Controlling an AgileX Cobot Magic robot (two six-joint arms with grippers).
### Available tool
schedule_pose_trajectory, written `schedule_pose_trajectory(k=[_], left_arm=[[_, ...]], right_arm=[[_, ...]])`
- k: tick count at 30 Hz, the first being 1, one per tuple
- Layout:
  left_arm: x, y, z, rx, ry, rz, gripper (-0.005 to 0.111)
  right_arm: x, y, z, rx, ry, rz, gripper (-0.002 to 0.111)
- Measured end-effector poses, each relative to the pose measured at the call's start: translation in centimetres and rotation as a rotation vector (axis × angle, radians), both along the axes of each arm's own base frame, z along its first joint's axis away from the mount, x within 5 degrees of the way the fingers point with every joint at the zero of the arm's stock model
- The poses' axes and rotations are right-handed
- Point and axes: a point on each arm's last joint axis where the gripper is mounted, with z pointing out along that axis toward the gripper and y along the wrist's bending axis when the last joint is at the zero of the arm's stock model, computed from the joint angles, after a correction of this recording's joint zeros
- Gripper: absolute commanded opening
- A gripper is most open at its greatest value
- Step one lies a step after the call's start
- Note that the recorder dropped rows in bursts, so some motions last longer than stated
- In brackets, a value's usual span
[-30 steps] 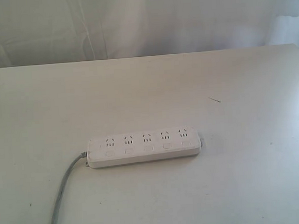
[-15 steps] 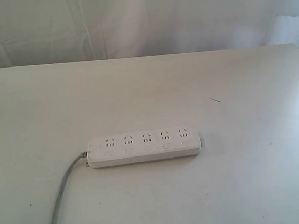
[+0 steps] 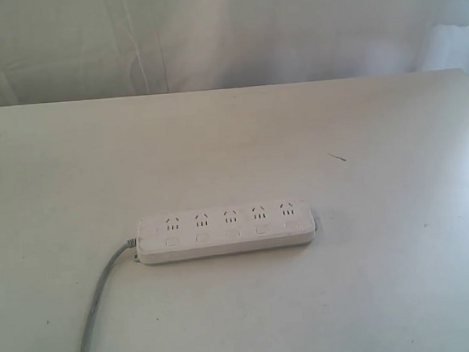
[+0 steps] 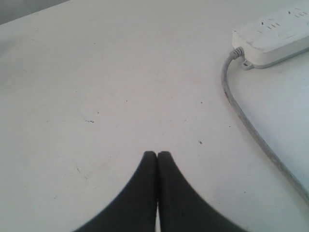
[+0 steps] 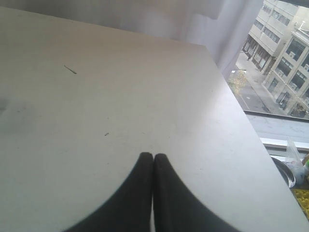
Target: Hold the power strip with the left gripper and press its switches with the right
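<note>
The white power strip [image 3: 225, 231] lies flat on the white table [image 3: 232, 144], long side across the exterior view. Its five white switches [image 3: 233, 235] run in one row along the near side, below the socket slots. A grey cord [image 3: 98, 302] leaves its left end and runs toward the front edge. Neither arm shows in the exterior view. In the left wrist view the left gripper [image 4: 157, 154] is shut over bare table, well away from the strip's cord end [image 4: 273, 34] and cord [image 4: 241, 116]. The right gripper [image 5: 153, 156] is shut over bare table; the strip is out of that view.
A small dark sliver [image 3: 337, 157] lies on the table right of and behind the strip; it also shows in the right wrist view [image 5: 70, 69]. A white curtain [image 3: 208, 33] hangs behind the table. The table's right edge [image 5: 241, 111] borders a window.
</note>
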Motion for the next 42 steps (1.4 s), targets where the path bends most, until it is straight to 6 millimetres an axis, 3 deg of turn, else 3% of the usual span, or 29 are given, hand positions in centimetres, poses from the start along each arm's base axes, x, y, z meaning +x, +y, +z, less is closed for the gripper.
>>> schedule_pose_trajectory(k=[42], left_arm=[[0.00,0.00,0.00,0.003,0.000,-0.001,0.000]], right_arm=[[-0.02,-0.26,0.02,-0.081,0.007,-0.007,0.000]])
